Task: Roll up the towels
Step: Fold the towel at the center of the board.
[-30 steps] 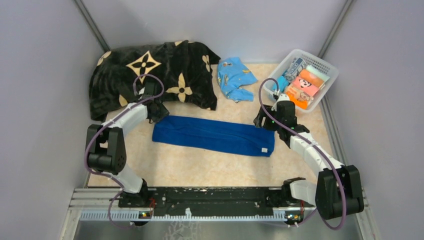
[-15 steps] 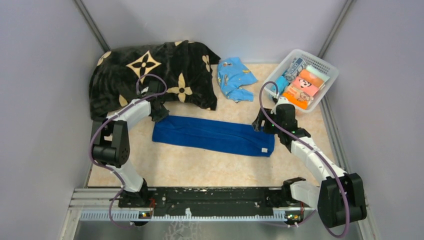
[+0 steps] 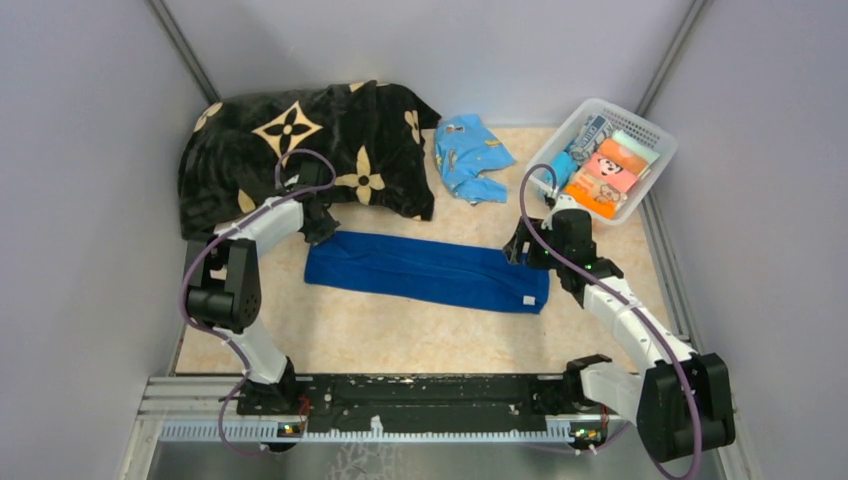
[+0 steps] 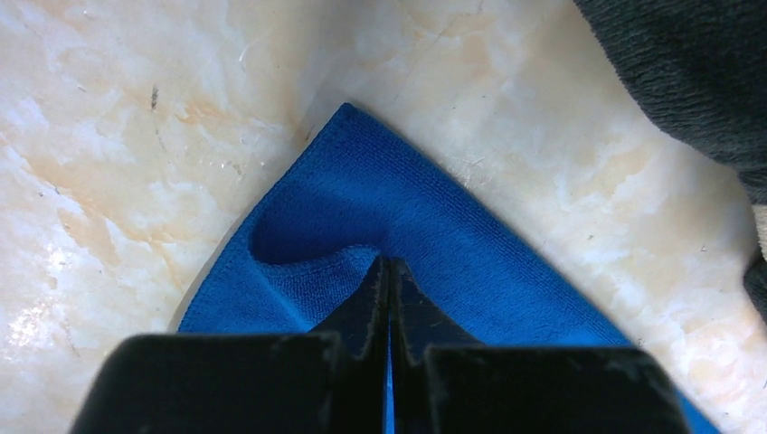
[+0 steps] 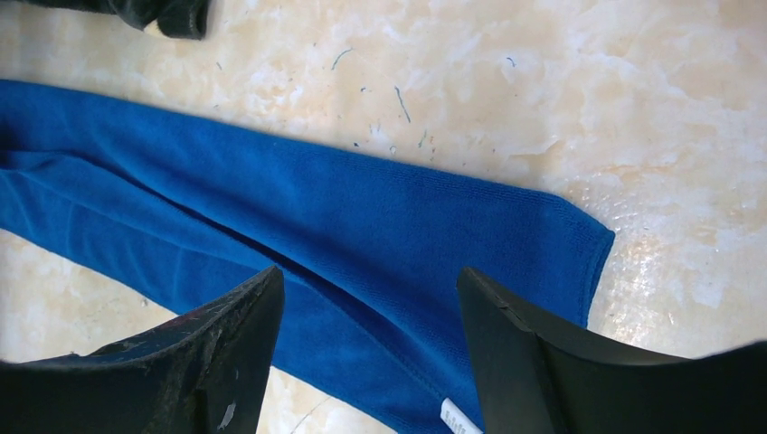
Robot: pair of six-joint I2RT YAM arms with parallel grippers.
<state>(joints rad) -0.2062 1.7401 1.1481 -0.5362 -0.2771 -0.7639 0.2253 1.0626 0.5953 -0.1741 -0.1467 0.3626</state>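
Nearest the arm bases, the marbled table (image 3: 400,335) carries the royal-blue towel (image 3: 430,270), which lies flat as a long folded strip across the middle. A small white tag (image 5: 457,418) sits at its near right corner.

At the strip's left end, the left gripper (image 4: 389,264) has its jaws pressed together on a small pucker of the blue cloth just inside the corner. From overhead this grip is hard to read, because the gripper is dark against the dark blanket behind it.

The right gripper (image 5: 368,280) hangs over the towel's right end with its fingers spread wide and nothing between them. The wrist view cuts off the lower part of both fingers.

Farther back on the left, the black blanket (image 3: 300,130) with cream flowers lies heaped. Its near edge hangs close to the towel's far left corner.

Beside it, the small turquoise towel (image 3: 470,152) lies crumpled and loose on the table.

In the far right corner stands a white slotted basket (image 3: 641,122). It is packed with rolled or folded cloths: a white towel with dark-blue print (image 3: 590,133), an orange cloth with a face print (image 3: 612,168) and a pale one behind. A bit of blue shows at the basket's left end, too small to identify.
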